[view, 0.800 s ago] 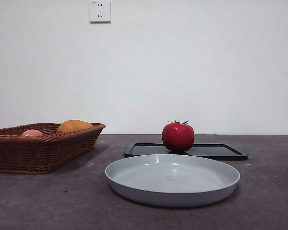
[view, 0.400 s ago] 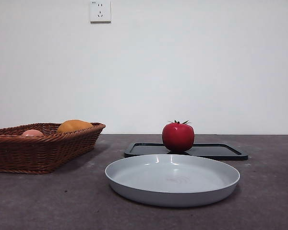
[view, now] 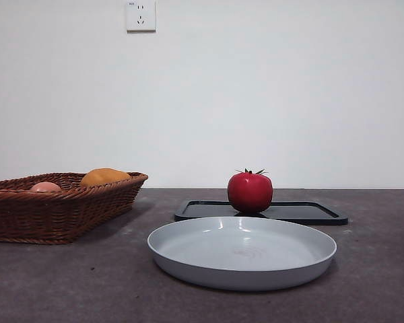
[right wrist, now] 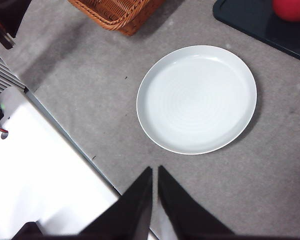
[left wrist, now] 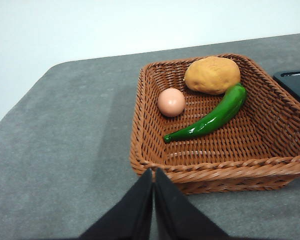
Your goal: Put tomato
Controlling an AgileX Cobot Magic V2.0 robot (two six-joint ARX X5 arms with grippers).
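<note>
Front view: the tomato [view: 250,192] sits upright on the black tray [view: 323,214], toward the far edge of the counter [view: 67,282], behind the grey plate [view: 242,252]. No arm shows in this view; nothing is near the fruit.

Left gripper [left wrist: 153,176]: jaws pressed together, holding nothing, hanging over the near rim of the wicker basket [left wrist: 155,165], toward the counter's left edge. Right gripper [right wrist: 154,175]: jaws nearly together with a thin gap, holding nothing, above the counter's near edge just short of the plate. In its view the tomato shows only as a red arc on the tray.

Task not yet begun; destination is unstated, the plate is my guess.

Risks, as judged:
- Skin is glossy, body round. Narrow jaws closing off-centre could squeeze it out and send it rolling across the tray.
- The tray rim is low and may not stop a rolling fruit.
- Spiky calyx on top could foul a straight-down approach.
- Both sets of jaws must open wide before descending, or they will knock the fruit.

Materials: plate smooth, shallow, round, faint concentric rings. Basket coarse brown weave, rectangular, holding a rough orange-yellow fruit [left wrist: 212,75], a pale pink fruit [left wrist: 171,102], a shiny green pepper [left wrist: 210,119]. Counter matte grey, finely textured.
</note>
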